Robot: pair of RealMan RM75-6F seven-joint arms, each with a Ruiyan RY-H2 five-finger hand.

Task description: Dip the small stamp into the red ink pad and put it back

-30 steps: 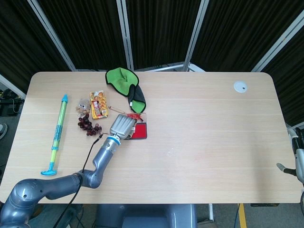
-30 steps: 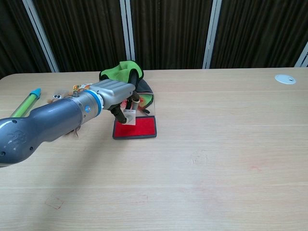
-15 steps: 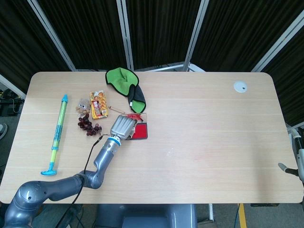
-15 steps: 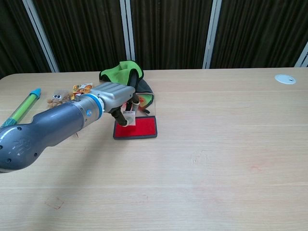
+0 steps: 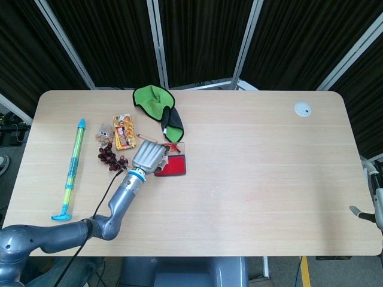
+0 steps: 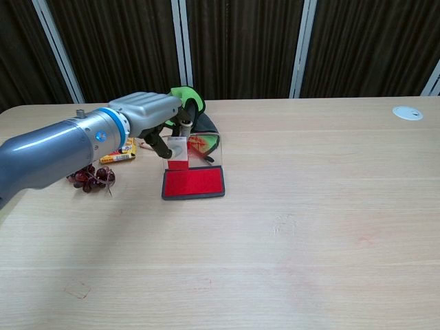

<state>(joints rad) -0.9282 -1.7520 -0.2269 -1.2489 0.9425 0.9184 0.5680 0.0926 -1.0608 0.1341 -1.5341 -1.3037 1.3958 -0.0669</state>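
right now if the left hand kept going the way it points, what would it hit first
Probably the green cloth. The left hand, holding the small stamp above the red ink pad, points toward the far edge; depth is unclear.

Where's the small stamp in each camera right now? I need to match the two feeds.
Head view: small stamp left of centre, mostly hidden under the left hand, at the red ink pad's left edge.
Chest view: small stamp upper left, held above the pad.
Shared landmark: the green cloth behind the pad.
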